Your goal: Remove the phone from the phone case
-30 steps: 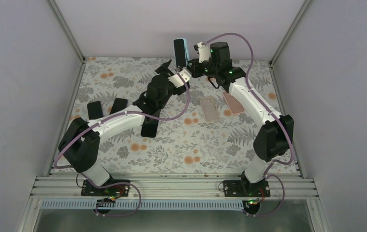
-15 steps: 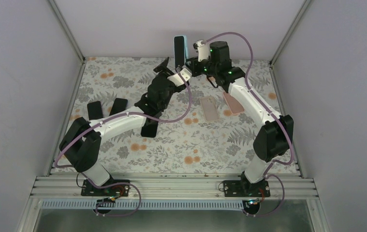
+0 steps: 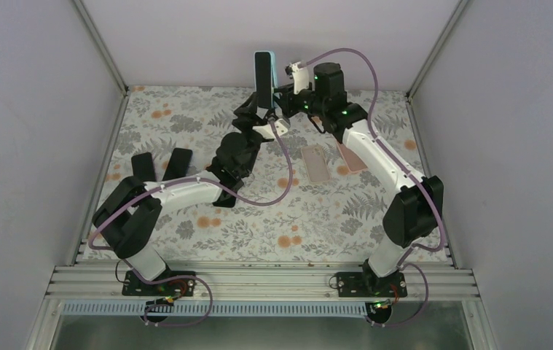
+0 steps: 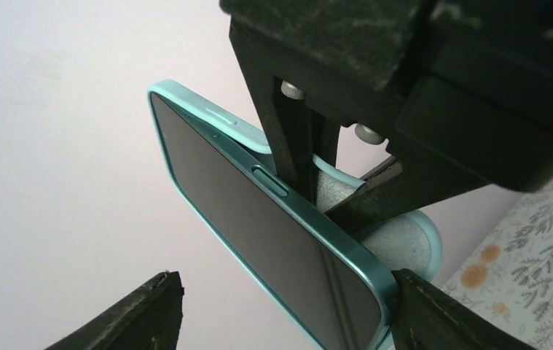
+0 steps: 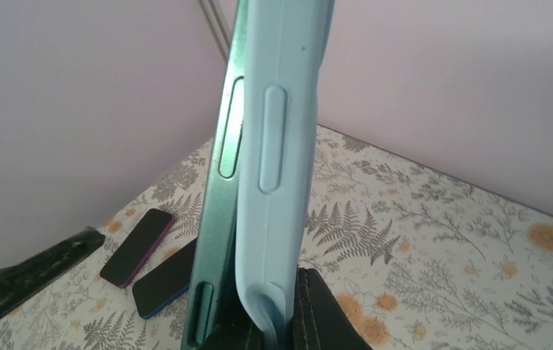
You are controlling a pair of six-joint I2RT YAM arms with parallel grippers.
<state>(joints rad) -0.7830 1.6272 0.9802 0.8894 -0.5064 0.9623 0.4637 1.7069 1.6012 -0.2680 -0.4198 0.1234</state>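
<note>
The top view gives me the layout: the right tool [image 3: 282,95] holds the phone [image 3: 262,75] upright in the air, dark face turned toward the left arm. The left tool [image 3: 257,111] sits just below that phone, on the side away from the right tool.

Only the wrist views tell me about the grips. In the right wrist view the pale blue phone case [image 5: 280,146] is pinched at its lower end between the right tool's pressed-together fingers [image 5: 324,317]. There the phone's teal frame stands beside the case lip rather than sunk inside it.

The left wrist view adds what that one cannot: the left tool's jaws are spread. One fingertip [image 4: 138,313] is well apart from the screen, and the other is at the phone's lower corner, touching it or just beside it, I cannot tell which. The phone stands between them, not clamped.

The bottom edge of the left wrist view cuts off the phone's lower end, and the right tool's fingers cover part of the case back. From above, the case is only a thin pale strip.

On the floral worktop [image 3: 295,219], two pinkish flat pieces [image 3: 315,162] lie just nearer to me than the right tool; phones or cases, I cannot say. Dark phones [image 3: 142,164] lie well apart from the right tool, beyond the left arm, and another is partly hidden under that arm
</note>
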